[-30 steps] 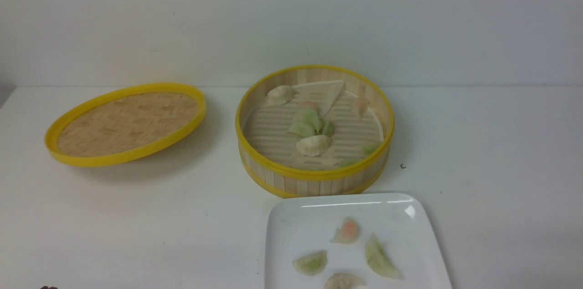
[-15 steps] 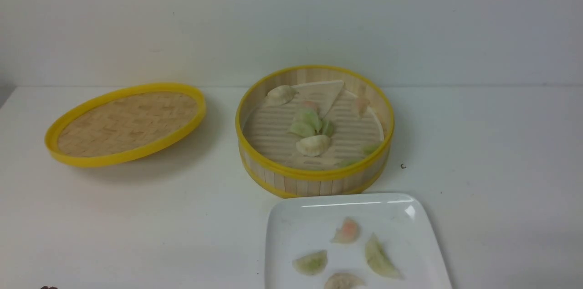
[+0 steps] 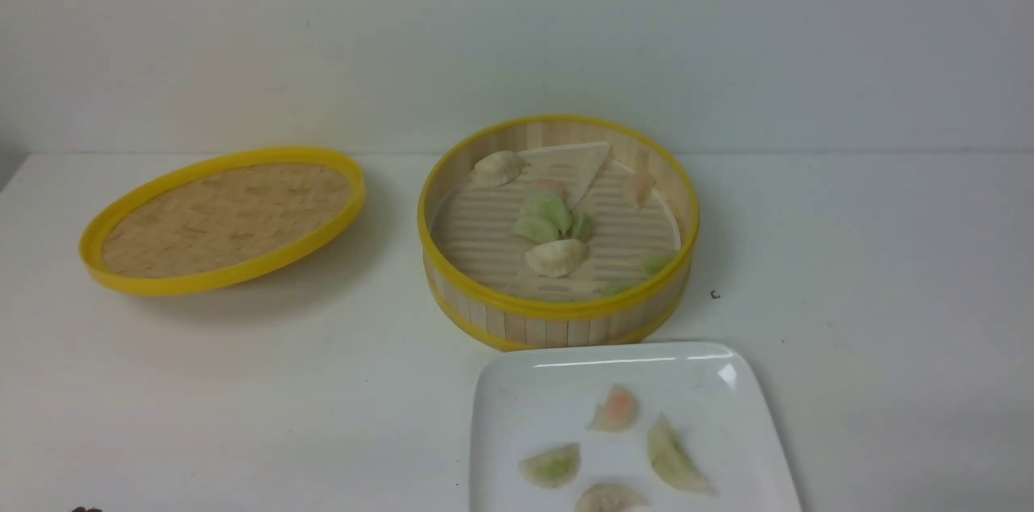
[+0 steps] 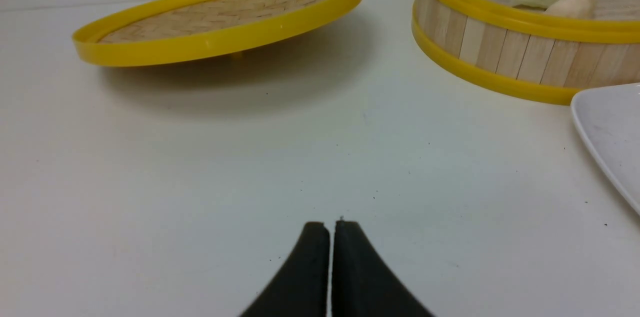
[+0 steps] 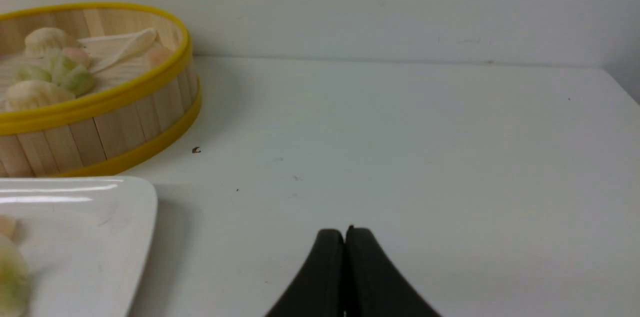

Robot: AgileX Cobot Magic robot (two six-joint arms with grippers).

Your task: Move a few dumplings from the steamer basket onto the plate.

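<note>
My left claw & right claw pinched closed, empty; 4 dumplings on plate btwn them, basket ahead.

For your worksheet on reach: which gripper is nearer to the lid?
Left. The left gripper, shut, faces the lid across bare table. The right gripper, shut, sits beyond the basket and plate; its view lacks the lid.
</note>
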